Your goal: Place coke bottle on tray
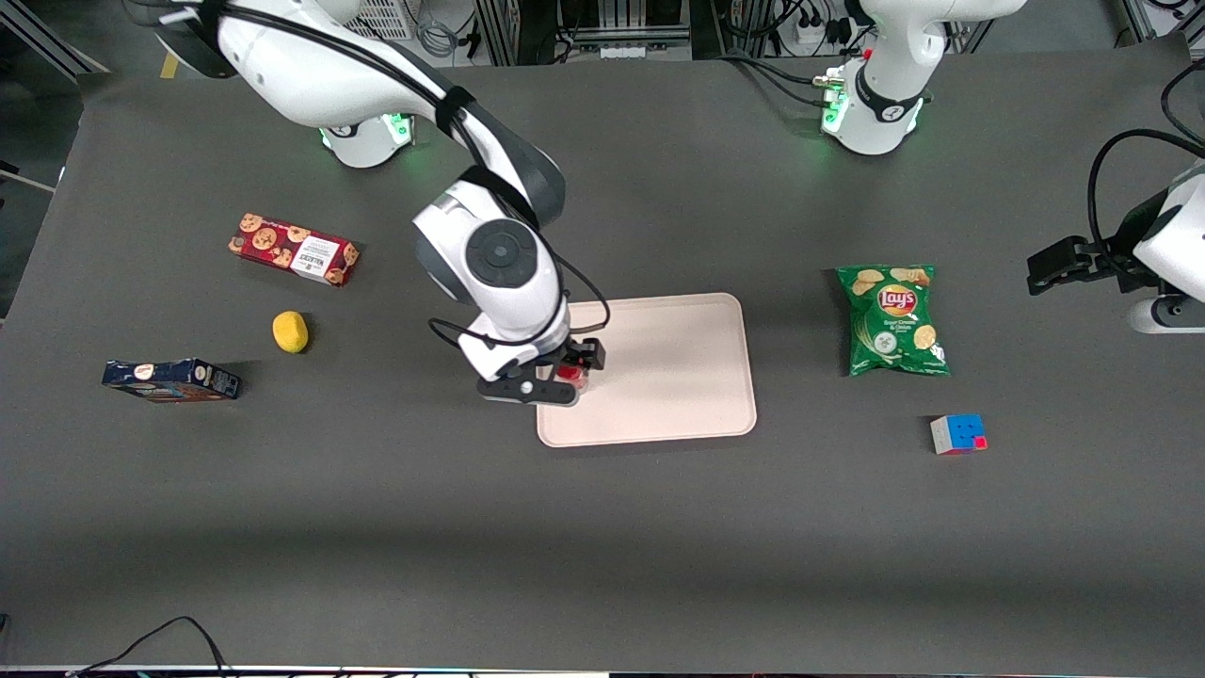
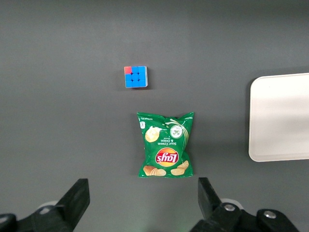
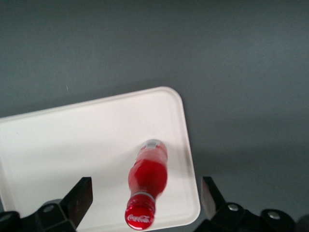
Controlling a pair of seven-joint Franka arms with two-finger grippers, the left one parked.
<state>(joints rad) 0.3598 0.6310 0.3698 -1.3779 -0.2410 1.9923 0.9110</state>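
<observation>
The coke bottle (image 3: 147,176) stands upright on the pale pinkish-beige tray (image 3: 72,145), close to the tray's rim at the working arm's end. I see its red cap with white script, red label and clear base from above. My right gripper (image 3: 146,195) hangs over it, open, one finger to each side of the bottle and clear of it. In the front view the gripper (image 1: 563,374) sits above the tray's edge (image 1: 659,367), and only a bit of the red bottle (image 1: 570,375) shows under it. The tray also shows in the left wrist view (image 2: 280,116).
A red cookie box (image 1: 294,249), a lemon (image 1: 290,331) and a dark blue box (image 1: 171,379) lie toward the working arm's end. A green chips bag (image 1: 892,318) and a colour cube (image 1: 958,434) lie toward the parked arm's end.
</observation>
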